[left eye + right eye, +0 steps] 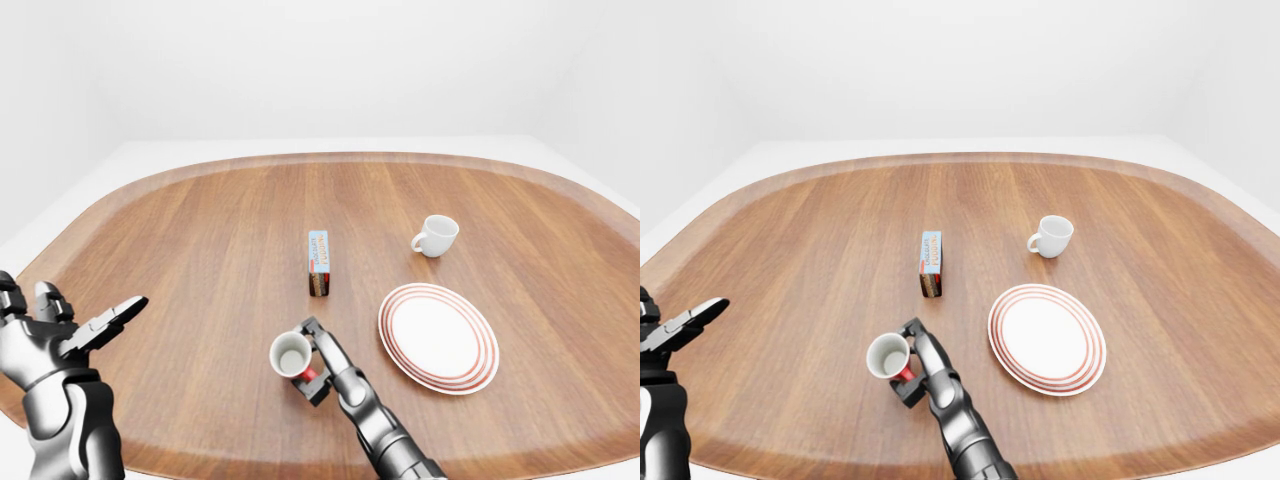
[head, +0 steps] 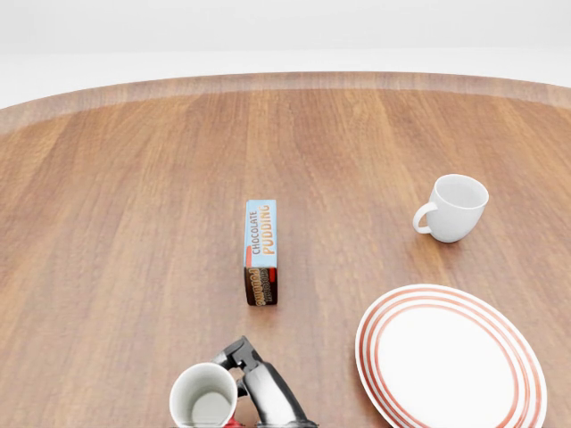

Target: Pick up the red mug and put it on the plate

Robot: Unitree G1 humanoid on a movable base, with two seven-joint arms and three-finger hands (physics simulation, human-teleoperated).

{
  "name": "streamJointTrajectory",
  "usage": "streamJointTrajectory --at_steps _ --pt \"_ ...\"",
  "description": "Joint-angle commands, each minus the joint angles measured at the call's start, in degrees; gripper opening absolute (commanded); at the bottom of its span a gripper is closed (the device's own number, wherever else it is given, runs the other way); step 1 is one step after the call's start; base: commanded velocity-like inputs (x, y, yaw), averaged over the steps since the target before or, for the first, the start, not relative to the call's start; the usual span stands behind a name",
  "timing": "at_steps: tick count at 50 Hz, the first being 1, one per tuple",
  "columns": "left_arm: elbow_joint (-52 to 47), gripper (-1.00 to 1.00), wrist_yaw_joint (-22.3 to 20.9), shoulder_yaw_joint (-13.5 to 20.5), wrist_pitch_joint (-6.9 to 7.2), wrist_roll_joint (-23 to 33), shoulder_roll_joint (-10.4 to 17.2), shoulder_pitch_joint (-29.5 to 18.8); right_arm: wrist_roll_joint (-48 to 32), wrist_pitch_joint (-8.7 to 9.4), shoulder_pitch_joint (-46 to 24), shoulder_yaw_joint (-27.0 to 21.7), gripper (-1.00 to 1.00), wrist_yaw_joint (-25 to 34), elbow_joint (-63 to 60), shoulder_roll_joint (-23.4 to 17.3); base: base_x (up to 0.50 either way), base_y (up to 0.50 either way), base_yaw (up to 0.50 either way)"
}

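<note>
1. Left-eye view: red mug with white interior [image 1: 291, 355], held in the right hand [image 1: 325, 365] fingers, just left of the red-ringed white plate [image 1: 438, 337].
2. Left hand [image 1: 60, 335] fingers spread wide.
3. One white mug [image 1: 436, 235], one chocolate pudding box [image 1: 319, 262], one wooden worktop [image 1: 200, 230].

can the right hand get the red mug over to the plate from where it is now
Probably yes. The right hand grips the red mug, and only bare table lies between it and the plate.

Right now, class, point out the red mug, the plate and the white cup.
red mug [image 1: 291, 354]: left-eye view, on its pale inside.
plate [image 2: 451, 361]: head view, on its bare white middle.
white cup [image 2: 458, 210]: head view, on its outer wall.
</note>
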Motion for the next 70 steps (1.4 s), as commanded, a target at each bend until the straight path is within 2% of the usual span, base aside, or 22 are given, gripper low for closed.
streamJointTrajectory --at_steps 1,2,3,6,7,10,12,13,14,16,18,20,22,23,25,26,27,30,36,48,57,70 --pt "-0.4 1.0 0.09 -0.06 0.17 -0.13 -0.07 0.24 4.05 7.37 1.03 -1.43 -1.0 6.52 -24.61 -3.64 0.0 0.0 0.0" --pt "-0.29 1.0 0.07 -0.05 0.16 -0.11 -0.1 0.17 4.52 9.56 0.28 -2.19 -1.0 7.22 -27.37 -4.55 0.0 0.0 0.0" --pt "-0.24 1.0 0.05 -0.11 0.11 -0.04 -0.13 0.13 4.95 9.76 -0.56 -2.96 -1.0 8.0 -29.67 -5.43 0.0 0.0 0.0" --pt "-1.14 1.0 0.15 -0.04 0.71 -0.1 -0.22 0.33 7.91 9.76 -5.7 -9.49 -1.0 9.25 -33.8 -9.77 0.0 0.0 0.0" --pt "-0.98 1.0 0.04 0.23 0.72 -0.25 -0.13 0.32 9.67 9.76 -7.78 -13.24 -1.0 10.44 -35.39 -12.75 0.0 0.0 0.0" --pt "-0.33 1.0 0.06 0.18 0.48 -0.17 -0.08 0.09 11.91 9.76 -10.67 -18.35 -1.0 10.53 -34.15 -18.53 0.0 0.0 0.0" --pt "-0.47 1.0 0.15 -0.19 0.42 0.18 -0.19 0.06 13.69 9.76 -10.95 -22.63 -1.0 11.46 -35.03 -23.13 0.0 0.0 0.0" --pt "-0.46 1.0 0.15 -0.19 0.41 0.18 -0.19 0.06 13.95 9.76 -10.93 -22.58 -1.0 11.35 -35.05 -23.38 0.0 0.0 0.0" --pt "-1.09 1.0 0.27 -0.11 0.83 0.07 -0.17 0.23 14.93 9.76 -10.17 -26.41 -1.0 11.21 -32.27 -27.17 0.0 0.0 0.0" --pt "-1.17 1.0 0.24 -0.04 0.98 0.13 -0.14 0.16 16.27 9.76 -9.5 -27.98 -1.0 10.54 -30.67 -28.75 0.0 0.0 0.0" --pt "-0.69 1.0 0.14 -0.2 0.68 0.49 -0.08 -0.09 18.61 9.76 -7.06 -32.5 -1.0 9.78 -24.43 -32.55 0.0 0.0 0.0" --pt "-0.9 1.0 0.17 -0.28 0.64 0.74 -0.08 -0.02 21.15 7.82 -5.61 -35.57 -1.0 9.32 -18.17 -35.67 0.0 0.0 0.0" --pt "-0.16 1.0 0.02 -0.33 0.14 0.91 -0.02 -0.28 22.42 7.13 -3.99 -36.74 -1.0 9.26 -17.39 -37.3 0.0 0.0 0.0" --pt "0.46 1.0 -0.06 -0.47 -0.31 1.08 0.06 -0.51 23.85 5.77 -2.88 -38.3 -1.0 9.77 -15.37 -38.4 0.0 0.0 0.0" --pt "1.05 1.0 -0.05 -0.64 -0.68 1.08 0.22 -0.71 24.55 4.26 -2.33 -38.5 -1.0 9.65 -13.26 -39.23 0.0 0.0 0.0" --pt "0.97 1.0 0.02 -0.63 -0.63 0.99 0.3 -0.68 25.28 1.55 -2.71 -38.75 -1.0 9.88 -8.4 -39.87 0.0 0.0 0.0" --pt "0.73 1.0 0.11 -0.57 -0.43 0.86 0.36 -0.59 25.55 0.6 -2.52 -38.53 -1.0 9.49 -7.27 -40.16 0.0 0.0 0.0" --pt "-0.43 1.0 0.37 -0.39 0.35 0.61 0.3 -0.25 26.8 -0.24 -1.9 -38.06 -1.0 9.25 -4.69 -40.35 0.0 0.0 0.0" --pt "0.65 1.0 0.14 -0.43 -0.35 0.81 0.36 -0.54 30.16 -0.24 -2.92 -36.31 -1.0 9.67 7.59 -41.25 0.0 0.0 0.0" --pt "-0.9 1.0 0.35 -0.34 0.62 0.84 0.06 -0.09 32.18 -0.24 -3.38 -34.47 -1.0 9.34 8.79 -41.39 0.0 0.0 0.0" --pt "-0.06 1.0 0.14 -0.27 0.04 0.83 0.14 -0.3 32.09 -0.24 -5.83 -32.48 -1.0 8.13 15.56 -40.69 0.0 0.0 0.0" --pt "-0.36 1.0 0.11 -0.14 0.34 0.69 0.06 -0.22 31.47 -0.24 -12.33 -28.49 -1.0 6.43 24.31 -38.3 0.0 0.0 0.0"
